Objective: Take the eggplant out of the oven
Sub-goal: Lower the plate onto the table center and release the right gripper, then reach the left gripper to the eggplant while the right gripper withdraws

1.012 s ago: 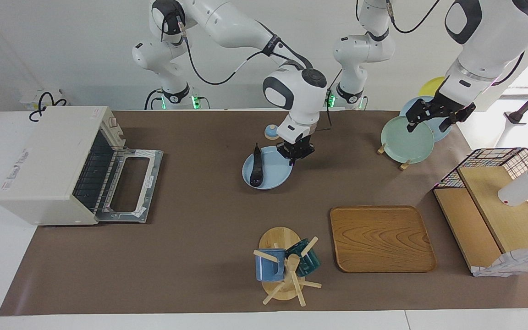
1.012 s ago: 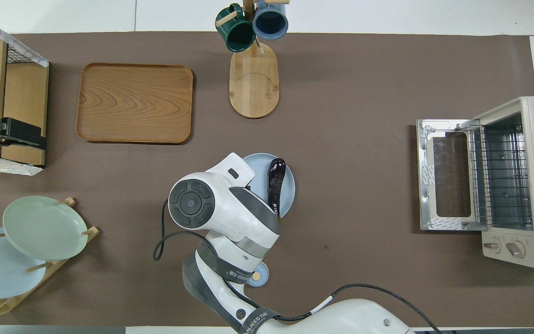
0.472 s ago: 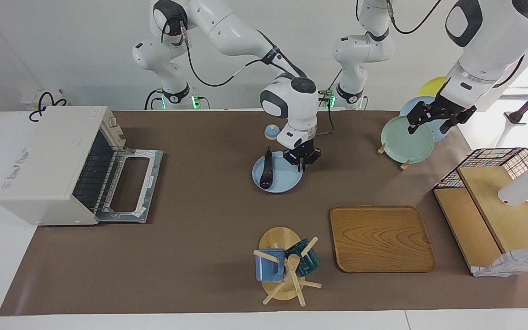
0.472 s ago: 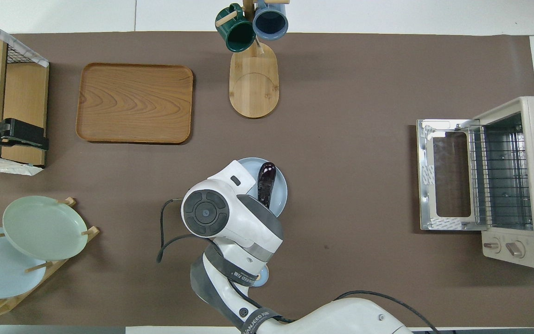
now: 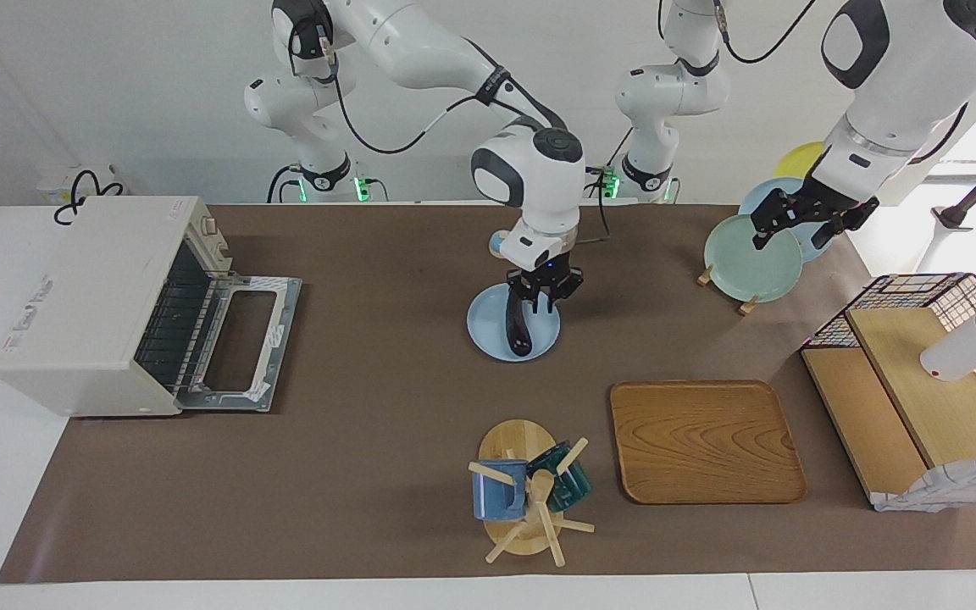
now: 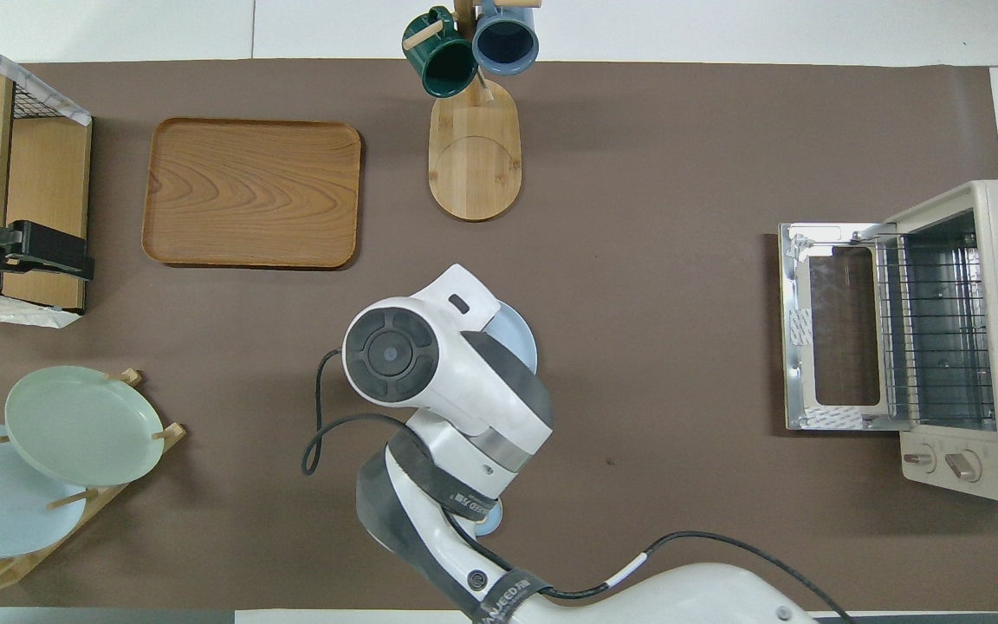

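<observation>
My right pincer (image 5: pixel 544 298) now hangs over the light blue plate (image 5: pixel 488 332) in the middle of the tabletop (image 5: pixel 369 440), its prongs spread around the stem end of the eggplant (image 5: pixel 519 332); whether they press it I cannot tell. A second ago the eggplant lay along the plate's rim; it has since swung round. It is out of the oven (image 5: pixel 90 305), which stands open and bare at my right arm's end. My left pincer (image 5: pixel 801 213) waits by the wooden shelf unit near the tabletop's corner, clenched or not I cannot tell.
</observation>
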`<action>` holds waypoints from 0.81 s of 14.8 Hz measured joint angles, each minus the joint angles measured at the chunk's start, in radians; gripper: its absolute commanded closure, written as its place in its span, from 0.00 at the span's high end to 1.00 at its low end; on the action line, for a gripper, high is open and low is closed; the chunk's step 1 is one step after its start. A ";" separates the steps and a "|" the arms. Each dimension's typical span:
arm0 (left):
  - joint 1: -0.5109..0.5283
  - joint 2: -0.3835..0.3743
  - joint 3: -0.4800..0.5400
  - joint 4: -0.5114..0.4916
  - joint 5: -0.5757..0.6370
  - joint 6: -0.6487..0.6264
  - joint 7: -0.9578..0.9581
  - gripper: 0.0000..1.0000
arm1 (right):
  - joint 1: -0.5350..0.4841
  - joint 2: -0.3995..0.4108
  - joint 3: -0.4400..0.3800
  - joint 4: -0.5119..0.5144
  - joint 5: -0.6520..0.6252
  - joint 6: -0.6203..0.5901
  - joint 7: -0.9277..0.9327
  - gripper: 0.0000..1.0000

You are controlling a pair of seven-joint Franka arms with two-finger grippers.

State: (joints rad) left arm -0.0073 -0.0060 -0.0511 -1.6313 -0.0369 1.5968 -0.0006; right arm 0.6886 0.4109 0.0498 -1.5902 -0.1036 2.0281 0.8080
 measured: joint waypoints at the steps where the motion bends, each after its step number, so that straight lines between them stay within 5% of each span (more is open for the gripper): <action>1: -0.001 0.000 -0.004 -0.002 0.000 0.001 0.000 1.00 | -0.046 -0.045 -0.003 0.005 -0.004 -0.108 -0.054 0.00; 3: -0.014 0.000 -0.013 -0.018 -0.012 0.019 -0.006 1.00 | -0.170 -0.130 -0.007 -0.005 -0.025 -0.303 -0.207 0.00; 5: -0.066 0.001 -0.018 -0.060 -0.023 0.078 -0.072 1.00 | -0.288 -0.174 -0.008 -0.052 -0.047 -0.374 -0.320 0.00; 12: -0.398 0.078 -0.030 -0.182 -0.052 0.335 -0.336 1.00 | -0.403 -0.224 -0.006 -0.331 -0.162 -0.194 -0.369 0.00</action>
State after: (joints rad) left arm -0.4048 0.0718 -0.0816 -1.8128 -0.0892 1.9322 -0.3364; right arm 0.2858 0.1871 0.0436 -1.9212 -0.2655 1.8340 0.4389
